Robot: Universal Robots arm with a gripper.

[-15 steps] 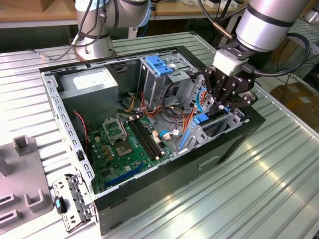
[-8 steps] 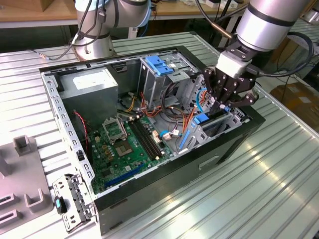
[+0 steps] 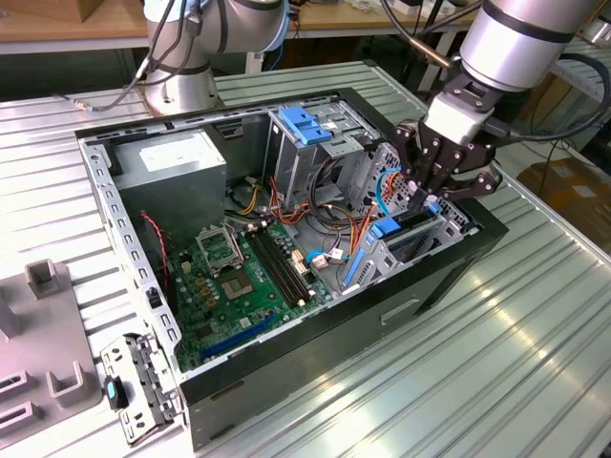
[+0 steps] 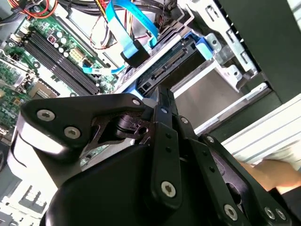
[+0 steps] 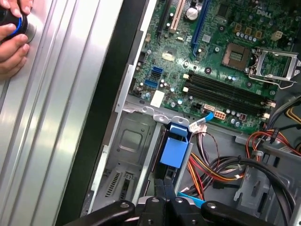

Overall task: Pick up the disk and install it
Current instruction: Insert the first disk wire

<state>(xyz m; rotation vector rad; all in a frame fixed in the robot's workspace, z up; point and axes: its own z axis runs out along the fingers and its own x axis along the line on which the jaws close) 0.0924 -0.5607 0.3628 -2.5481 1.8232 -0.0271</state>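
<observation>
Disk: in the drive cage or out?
In: the disk sits between the drive cage walls, gripper at it. Fully seated: cannot tell.

Bright, even light from overhead filled the exterior view. The ribbed metal worktop (image 3: 516, 363) threw back broad white glare on the exterior view's right, while the inside of the open computer case (image 3: 100, 181) lay in soft shadow along its walls. In the first wrist view the worktop's ribs shone in long washed-out streaks and the motherboard (image 5: 225, 56) was evenly lit. In the second wrist view the black hand (image 4: 163, 101) looked dark and flat, with a blown highlight on the pale housing (image 4: 35, 139) beside it.
</observation>
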